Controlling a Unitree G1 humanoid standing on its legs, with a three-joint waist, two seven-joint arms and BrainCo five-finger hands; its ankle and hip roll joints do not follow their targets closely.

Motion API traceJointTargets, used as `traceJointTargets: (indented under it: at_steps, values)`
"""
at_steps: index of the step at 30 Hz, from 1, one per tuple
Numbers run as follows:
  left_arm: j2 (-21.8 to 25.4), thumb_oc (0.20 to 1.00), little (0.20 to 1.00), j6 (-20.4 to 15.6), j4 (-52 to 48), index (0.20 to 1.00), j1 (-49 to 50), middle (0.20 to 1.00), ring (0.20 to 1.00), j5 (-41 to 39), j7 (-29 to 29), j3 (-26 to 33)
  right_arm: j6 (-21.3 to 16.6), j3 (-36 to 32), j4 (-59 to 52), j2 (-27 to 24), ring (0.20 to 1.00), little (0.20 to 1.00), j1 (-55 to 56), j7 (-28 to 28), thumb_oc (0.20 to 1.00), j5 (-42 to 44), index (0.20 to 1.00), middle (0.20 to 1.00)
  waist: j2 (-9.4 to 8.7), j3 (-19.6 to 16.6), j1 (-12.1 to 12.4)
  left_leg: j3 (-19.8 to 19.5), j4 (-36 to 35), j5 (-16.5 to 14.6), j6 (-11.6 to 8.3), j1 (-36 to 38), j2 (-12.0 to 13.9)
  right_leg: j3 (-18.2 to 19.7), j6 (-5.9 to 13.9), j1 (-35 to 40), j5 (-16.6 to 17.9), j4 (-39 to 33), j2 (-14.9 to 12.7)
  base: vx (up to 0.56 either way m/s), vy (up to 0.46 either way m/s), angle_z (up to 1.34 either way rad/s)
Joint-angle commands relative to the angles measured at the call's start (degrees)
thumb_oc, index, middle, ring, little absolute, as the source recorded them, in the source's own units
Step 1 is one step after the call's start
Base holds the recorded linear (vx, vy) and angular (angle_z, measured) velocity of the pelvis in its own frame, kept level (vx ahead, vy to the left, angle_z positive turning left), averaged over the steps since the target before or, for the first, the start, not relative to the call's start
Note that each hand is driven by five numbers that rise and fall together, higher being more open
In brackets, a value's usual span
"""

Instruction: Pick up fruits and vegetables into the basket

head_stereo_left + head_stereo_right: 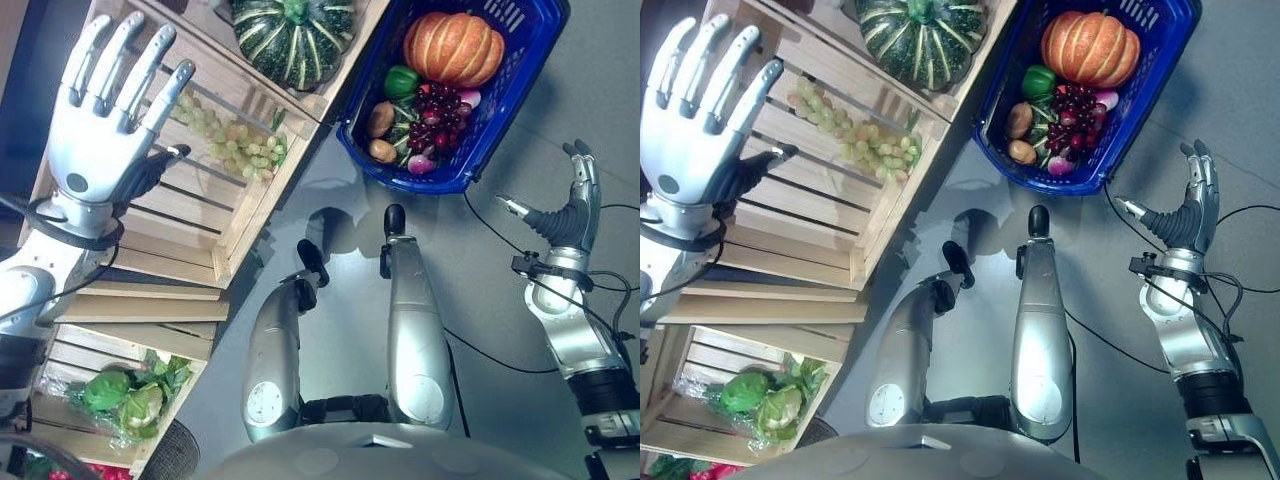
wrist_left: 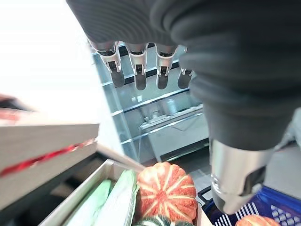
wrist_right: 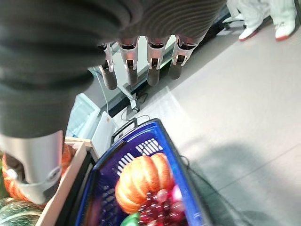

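Note:
A blue basket (image 1: 520, 70) on the floor holds an orange pumpkin (image 1: 453, 47), a green pepper (image 1: 401, 80), red grapes (image 1: 433, 117) and brown fruits (image 1: 380, 119). Left of it a wooden crate (image 1: 240, 215) holds green grapes (image 1: 235, 140); a dark green striped squash (image 1: 293, 37) lies in the crate behind. My left hand (image 1: 95, 130) hovers open above the grape crate, fingers straight, holding nothing. My right hand (image 1: 570, 215) is open and empty over the floor, right of the basket. An orange pumpkin (image 2: 166, 190) lies in a crate in the left wrist view.
A lower crate (image 1: 70, 440) at the near left holds leafy greens (image 1: 130, 395). Grey floor (image 1: 560, 110) spreads right of the basket. A person's legs and white shoes (image 3: 263, 23) stand far off in the right wrist view.

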Motion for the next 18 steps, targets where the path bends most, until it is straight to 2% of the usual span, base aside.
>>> traceJointTargets:
  at_steps: [1,3,4,5,8,11,14,18]
  values:
    - [1.6,1.0,1.0,4.8,5.1,1.0,-1.7,1.0,1.0,-1.6,-3.7,-3.6,-1.5,-2.5,-5.4,-4.1,1.0,1.0,3.6,1.6,1.0,0.5,1.0,1.0,3.9,-2.4,-4.5,-1.0,1.4,-1.6,0.63,-2.4,0.2,-0.6,4.45,2.9,-3.6,-1.6,2.0,0.1,0.099,-0.29]
    - [2.4,1.0,1.0,5.4,7.1,1.0,-3.9,1.0,1.0,-3.5,-6.8,-6.6,-2.2,-2.7,-6.3,-4.5,1.0,1.0,4.2,2.3,1.0,0.8,1.0,1.0,3.94,-2.4,-5.5,-0.4,1.7,-1.8,0.61,-3.0,0.3,0.0,4.72,2.0,-3.5,-1.6,2.2,0.03,0.087,-0.21]
    - [2.8,1.0,1.0,6.0,8.4,1.0,-5.6,1.0,1.0,-4.6,-9.1,-8.4,-2.9,-3.1,-6.8,-4.8,1.0,1.0,4.5,2.9,1.0,1.2,1.0,1.0,3.93,-2.4,-6.0,0.7,1.5,-0.8,1.11,-3.9,0.4,-0.1,4.39,0.9,-2.3,-1.9,2.1,0.03,0.091,-0.14]
    - [3.0,1.0,1.0,6.2,9.0,1.0,-6.2,1.0,1.0,-4.9,-10.5,-9.5,-3.2,-3.1,-7.1,-4.9,1.0,1.0,4.7,3.1,1.0,1.5,1.0,1.0,4.03,-2.4,-6.2,0.1,1.9,-2.0,0.69,-3.3,0.2,0.5,4.86,1.5,-3.4,-1.6,2.3,0.03,0.069,-0.14]
    - [3.3,1.0,1.0,7.3,12.5,1.0,-9.2,1.0,1.0,-7.4,-13.6,-13.9,-5.1,-3.9,-8.4,-5.5,1.0,1.0,5.8,3.5,1.0,2.4,1.0,1.0,4.11,-2.4,-7.3,1.0,2.5,-2.6,0.75,-3.9,0.5,1.3,5.17,0.4,-3.5,-1.4,2.5,0.06,0.1,-0.16]
    - [2.1,1.0,1.0,7.7,17.1,1.0,-11.5,1.0,1.0,-10.1,-14.6,-17.4,-6.7,-4.9,-9.5,-5.8,1.0,1.0,6.4,3.6,1.0,2.7,1.0,1.0,4.24,-2.4,-8.0,1.8,2.9,-2.9,0.7,-4.7,0.7,2.1,5.43,-0.7,-3.4,-1.3,2.6,0.04,0.098,-0.12]
    - [0.5,1.0,1.0,9.3,22.4,1.0,-14.0,1.0,1.0,-13.4,-18.3,-21.2,-8.8,-5.5,-10.6,-5.9,1.0,1.0,6.4,3.8,1.0,2.3,1.0,1.0,4.47,-2.4,-9.0,2.6,3.2,-2.9,0.56,-6.0,0.7,3.1,5.62,-2.6,-3.2,-1.2,2.8,0.03,0.11,-0.17]
    - [-2.9,1.0,1.0,10.8,28.3,1.0,-16.0,1.0,1.0,-15.7,-21.9,-23.9,-9.4,-5.9,-11.9,-5.8,1.0,1.0,5.9,4.0,1.0,1.7,1.0,1.0,4.63,-2.4,-9.4,3.3,3.7,-3.1,0.42,-7.6,0.8,3.8,5.8,-4.6,-3.1,-0.9,2.8,0.02,0.088,-0.07]
